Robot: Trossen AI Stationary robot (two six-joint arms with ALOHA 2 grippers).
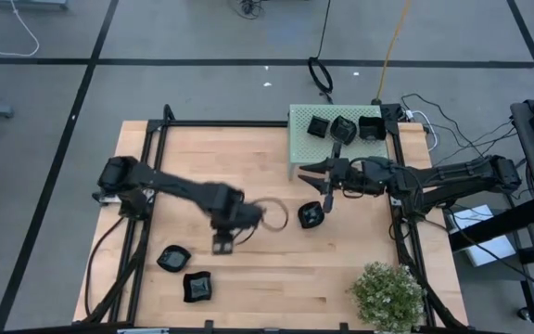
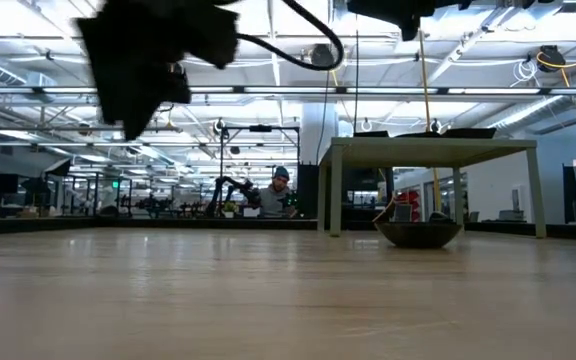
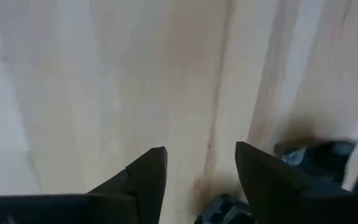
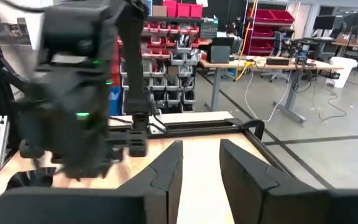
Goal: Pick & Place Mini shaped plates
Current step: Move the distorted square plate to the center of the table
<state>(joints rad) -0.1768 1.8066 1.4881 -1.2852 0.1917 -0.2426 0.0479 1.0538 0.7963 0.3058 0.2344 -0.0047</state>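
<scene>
Pale wooden tabletop (image 1: 276, 269) carries scattered mini shaped plates (image 1: 310, 215), both grippers empty above it, left gripper (image 1: 222, 243) half open, right gripper (image 1: 325, 199) part-open, before a shelf-lined workshop.

Black dish (image 2: 417, 233) on wooden table (image 2: 268, 300)

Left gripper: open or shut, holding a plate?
Open and empty. The left gripper shows bare wood between its spread fingers; from above it hangs over the table near two black plates.
</scene>
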